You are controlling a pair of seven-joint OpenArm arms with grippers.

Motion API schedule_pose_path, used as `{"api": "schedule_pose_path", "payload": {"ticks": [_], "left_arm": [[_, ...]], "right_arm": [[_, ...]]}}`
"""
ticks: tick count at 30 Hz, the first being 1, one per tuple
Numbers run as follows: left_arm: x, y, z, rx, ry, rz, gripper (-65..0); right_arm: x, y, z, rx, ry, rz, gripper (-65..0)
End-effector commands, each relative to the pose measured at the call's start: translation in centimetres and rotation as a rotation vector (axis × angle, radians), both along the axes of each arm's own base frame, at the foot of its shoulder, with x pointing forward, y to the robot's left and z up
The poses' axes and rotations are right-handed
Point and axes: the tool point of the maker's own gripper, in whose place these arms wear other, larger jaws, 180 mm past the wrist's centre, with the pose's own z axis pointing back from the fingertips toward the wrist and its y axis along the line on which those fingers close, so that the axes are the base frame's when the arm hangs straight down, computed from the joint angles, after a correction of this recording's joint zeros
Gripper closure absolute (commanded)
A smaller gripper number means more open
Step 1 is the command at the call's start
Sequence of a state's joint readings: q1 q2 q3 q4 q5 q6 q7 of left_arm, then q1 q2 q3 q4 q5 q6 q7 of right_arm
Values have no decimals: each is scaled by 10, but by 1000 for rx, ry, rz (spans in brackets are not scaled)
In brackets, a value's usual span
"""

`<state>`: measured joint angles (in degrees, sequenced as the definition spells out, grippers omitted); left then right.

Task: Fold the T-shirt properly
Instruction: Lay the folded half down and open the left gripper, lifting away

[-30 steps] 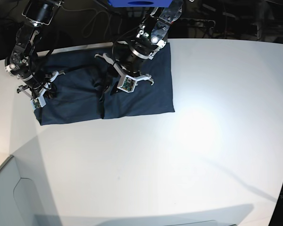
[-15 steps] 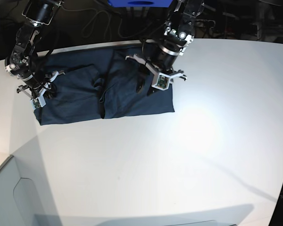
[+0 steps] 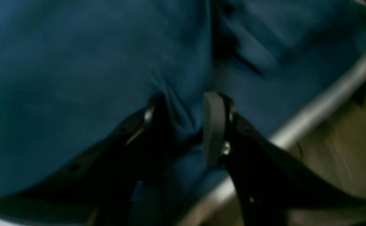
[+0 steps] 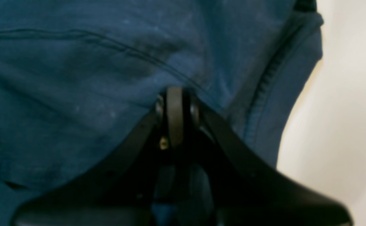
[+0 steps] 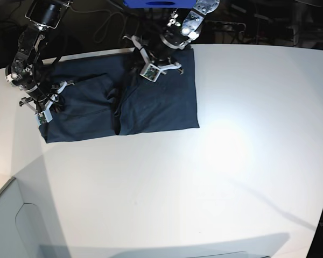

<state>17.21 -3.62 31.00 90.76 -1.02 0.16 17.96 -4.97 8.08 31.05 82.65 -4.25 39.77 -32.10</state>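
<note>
The navy T-shirt (image 5: 151, 102) is lying rumpled, half-folded; the right gripper (image 4: 175, 103) is shut above its edge, the left gripper (image 3: 183, 122) parted around a fold.

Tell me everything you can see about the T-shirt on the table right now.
The T-shirt is dark navy, soft cotton-looking fabric, lying flat as a wide rectangle at the white table's far-left part, with a bunched vertical crease near its middle. A stitched hem shows in the right wrist view. The right hand is shut above its left edge; the left hand straddles a pinched ridge near the far edge.
</note>
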Motion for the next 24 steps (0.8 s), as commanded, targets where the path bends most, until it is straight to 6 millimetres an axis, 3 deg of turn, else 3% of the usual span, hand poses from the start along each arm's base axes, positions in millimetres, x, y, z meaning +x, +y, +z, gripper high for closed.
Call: {"api": "schedule_pose_path", "payload": {"ticks": [1, 6, 9, 14, 17, 19, 24], "left_arm": [[4, -13, 12, -24, -24, -27, -190], [5, -46, 48, -85, -102, -119, -190], [11, -61, 83, -145, -181, -152, -190], [20, -61, 120, -196, -261, -142, -190], [40, -27, 117, -146, -286, -64, -190], [47, 3, 110, -104, -282, 5, -190], [70, 95, 98, 18, -279, 239, -190]], "right_arm": [[5, -5, 8, -19, -19, 7, -5], [5, -5, 8, -19, -20, 5, -5], [5, -5, 8, -19, -20, 5, -5], [5, -5, 8, -20, -21, 5, -6], [5, -6, 9, -21, -23, 3, -13], [9, -8, 17, -35, -45, 5, -54], [14, -10, 41, -79, -108, 13, -245]]}}
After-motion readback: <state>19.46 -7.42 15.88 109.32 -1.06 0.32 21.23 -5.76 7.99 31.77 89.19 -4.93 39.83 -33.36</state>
